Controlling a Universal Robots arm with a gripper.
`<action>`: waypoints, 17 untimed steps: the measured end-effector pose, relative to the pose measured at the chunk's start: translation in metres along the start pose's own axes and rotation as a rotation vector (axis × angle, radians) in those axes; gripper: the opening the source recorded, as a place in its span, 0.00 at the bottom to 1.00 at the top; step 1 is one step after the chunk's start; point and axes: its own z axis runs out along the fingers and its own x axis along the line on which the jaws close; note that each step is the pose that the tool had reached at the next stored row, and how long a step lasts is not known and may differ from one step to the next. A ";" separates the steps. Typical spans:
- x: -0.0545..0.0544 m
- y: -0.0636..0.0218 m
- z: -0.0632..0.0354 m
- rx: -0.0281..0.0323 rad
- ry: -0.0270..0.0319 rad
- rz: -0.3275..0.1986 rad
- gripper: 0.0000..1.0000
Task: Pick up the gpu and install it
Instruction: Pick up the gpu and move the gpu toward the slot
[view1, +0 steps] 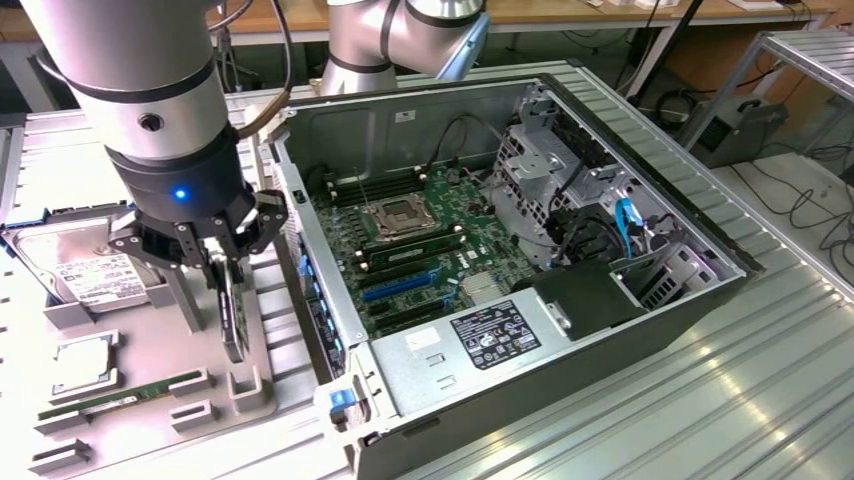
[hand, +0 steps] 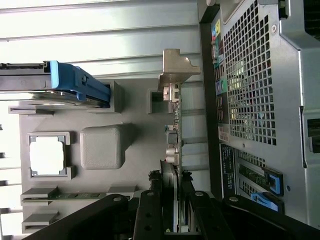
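We log one gripper (view1: 224, 268) — jaws part-closed, pinching one gpu (view1: 236, 322) | exterior view's left | one open case (view1: 574, 400) beside

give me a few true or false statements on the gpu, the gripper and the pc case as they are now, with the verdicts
1. The gpu hangs from the gripper beside the case. True.
2. The gpu is seated on the motherboard. False: it is in the gripper, outside the case.
3. The gripper is right at the top of the gpu. True.
4. The case is closed by a side panel. False: it lies open, with the motherboard in plain sight.
5. The hard drive is mounted inside the case. False: it lies on the holder, to the exterior view's left of the gripper.
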 end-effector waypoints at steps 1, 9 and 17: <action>0.000 0.0000 -0.0002 0.0000 0.0000 0.000 0.26; 0.000 0.0001 -0.0016 0.0000 0.0000 0.000 0.26; 0.000 0.0002 -0.0036 -0.0001 0.0000 0.000 0.26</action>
